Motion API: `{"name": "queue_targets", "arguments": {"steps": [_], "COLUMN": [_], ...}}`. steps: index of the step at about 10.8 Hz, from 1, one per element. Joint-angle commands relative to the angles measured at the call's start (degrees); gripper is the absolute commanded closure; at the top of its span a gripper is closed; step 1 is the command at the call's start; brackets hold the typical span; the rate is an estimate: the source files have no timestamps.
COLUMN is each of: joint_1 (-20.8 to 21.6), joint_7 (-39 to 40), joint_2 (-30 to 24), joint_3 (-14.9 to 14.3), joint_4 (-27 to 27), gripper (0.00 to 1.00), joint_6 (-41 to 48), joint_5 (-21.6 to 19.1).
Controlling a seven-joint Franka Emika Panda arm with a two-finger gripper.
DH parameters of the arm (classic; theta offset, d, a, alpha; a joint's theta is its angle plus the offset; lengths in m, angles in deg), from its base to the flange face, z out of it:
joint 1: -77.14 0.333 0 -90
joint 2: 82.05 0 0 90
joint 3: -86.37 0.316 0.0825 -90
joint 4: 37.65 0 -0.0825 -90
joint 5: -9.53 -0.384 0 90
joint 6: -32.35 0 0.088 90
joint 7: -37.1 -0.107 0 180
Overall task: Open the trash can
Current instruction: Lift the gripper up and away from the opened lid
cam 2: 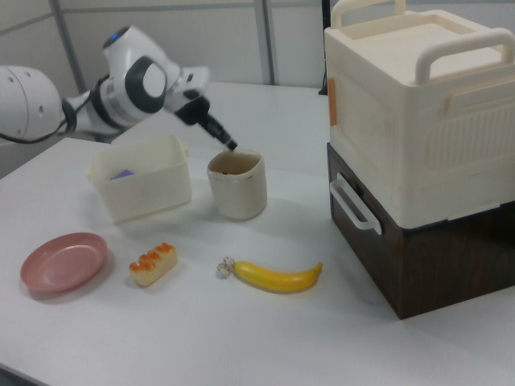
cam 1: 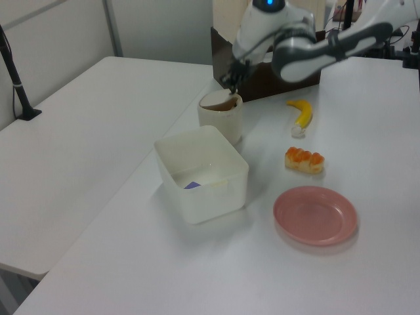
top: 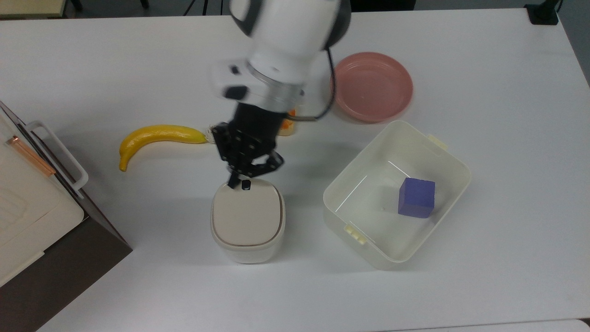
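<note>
Gripper (top: 236,180) fingers pinched shut, empty, tip just above trash can (top: 247,220) rim by dark push button (top: 246,185).

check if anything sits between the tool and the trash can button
Nothing visible does. The tool hangs right at the rim of the trash can, beside its dark button. The banana and the tub lie off to either side in the top view.

white table (top: 484,69), pale panelled wall (cam 2: 241,32)
</note>
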Motion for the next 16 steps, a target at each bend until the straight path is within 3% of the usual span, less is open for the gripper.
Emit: {"name": "queue_targets", "arguments": {"steps": [1, 2, 3, 6, 9, 11, 13, 15, 16], "joint_1": [-1.8, -1.9, -1.6, -0.1, -0.3, -0.4, 0.1, 0.3, 0.2], "joint_7": [4.0, 7.4, 13.3, 45.7, 63.2, 66.2, 65.1, 59.6, 57.0], "joint_2": [-4.2, -4.6, -6.0, -12.0, -16.0, -17.9, -20.1, -21.5, -21.6], "joint_3": [-7.1, -9.5, -10.3, -10.0, -10.7, -10.8, -10.0, -9.2, -7.9], "joint_4": [-2.8, -3.5, -3.9, -3.4, -3.4, -2.8, 0.0, 2.7, 3.4], "gripper": [1.00, 1.00, 1.00, 1.00, 1.00, 1.00, 0.96, 0.81, 0.67], "joint_6": [-0.2, -0.2, 1.2, 28.1, 46.6, 51.1, 48.6, 42.2, 39.4], "joint_5": [-19.9, -25.2, -26.4, -26.9, -26.4, -26.4, -26.2, -26.3, -26.2]}}
